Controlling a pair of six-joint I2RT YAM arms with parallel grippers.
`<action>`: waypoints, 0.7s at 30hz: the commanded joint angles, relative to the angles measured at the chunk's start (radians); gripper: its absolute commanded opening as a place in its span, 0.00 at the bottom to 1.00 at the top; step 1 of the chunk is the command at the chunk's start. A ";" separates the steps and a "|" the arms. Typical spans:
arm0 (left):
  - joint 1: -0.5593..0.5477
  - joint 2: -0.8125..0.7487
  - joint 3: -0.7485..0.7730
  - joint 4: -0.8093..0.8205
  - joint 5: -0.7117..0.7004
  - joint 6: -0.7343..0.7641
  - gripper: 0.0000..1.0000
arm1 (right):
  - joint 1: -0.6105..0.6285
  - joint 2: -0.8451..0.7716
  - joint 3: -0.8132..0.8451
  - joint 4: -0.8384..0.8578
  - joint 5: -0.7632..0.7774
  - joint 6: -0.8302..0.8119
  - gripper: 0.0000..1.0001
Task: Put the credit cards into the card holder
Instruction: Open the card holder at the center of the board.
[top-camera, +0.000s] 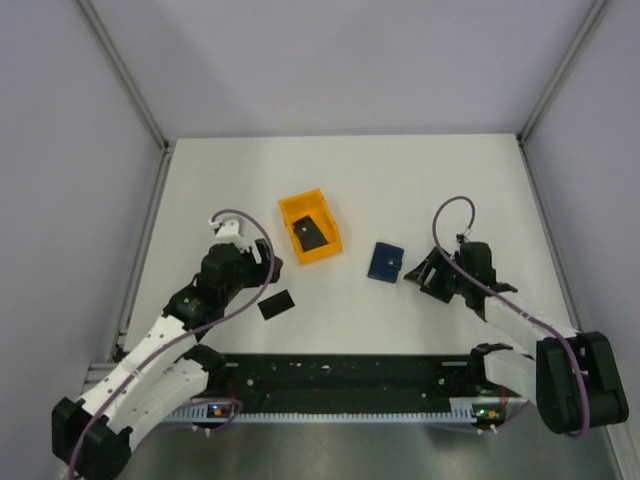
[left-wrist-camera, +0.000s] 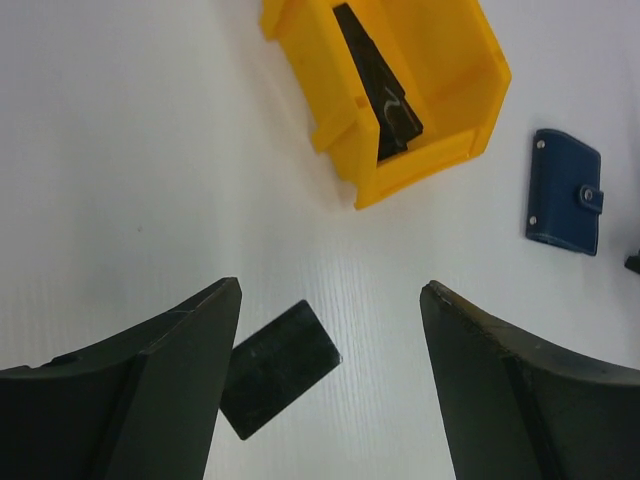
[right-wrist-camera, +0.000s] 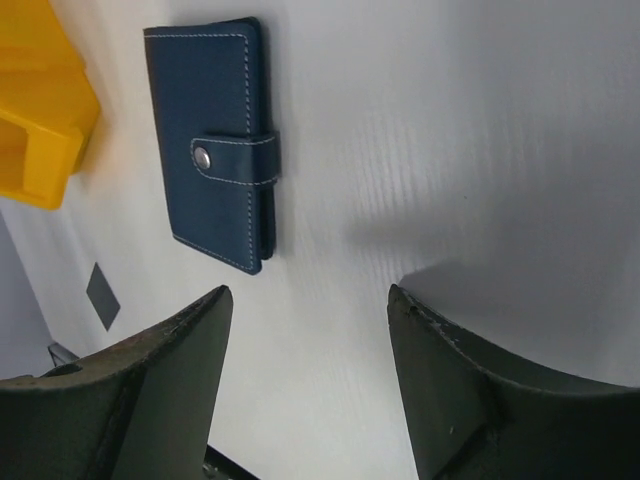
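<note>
One black credit card (top-camera: 276, 305) lies flat on the white table, slanted, just inside my left gripper's left finger (left-wrist-camera: 278, 367). A second black card (top-camera: 309, 233) leans inside the orange bin (left-wrist-camera: 380, 95). The card holder (top-camera: 385, 261), a navy wallet, lies snapped shut right of the bin (left-wrist-camera: 565, 192) and ahead of my right gripper's left finger (right-wrist-camera: 212, 140). My left gripper (left-wrist-camera: 330, 290) hangs open above the loose card, apart from it. My right gripper (right-wrist-camera: 310, 292) is open over bare table just short of the wallet, nothing between its fingers.
The orange bin (top-camera: 296, 205) stands mid-table, open end toward the arms (left-wrist-camera: 440, 150); its corner shows in the right wrist view (right-wrist-camera: 40, 110). A black rail (top-camera: 350, 375) runs along the near edge between the arm bases. Grey walls enclose the table.
</note>
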 joint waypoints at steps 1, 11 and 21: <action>-0.078 -0.004 -0.039 0.059 0.025 -0.031 0.79 | 0.016 0.116 0.011 0.150 -0.030 0.037 0.65; -0.345 0.281 0.040 0.241 -0.043 -0.032 0.76 | 0.024 0.385 0.133 0.236 -0.037 0.059 0.57; -0.384 0.686 0.243 0.410 0.026 -0.009 0.74 | 0.024 0.523 0.231 0.218 0.007 0.029 0.49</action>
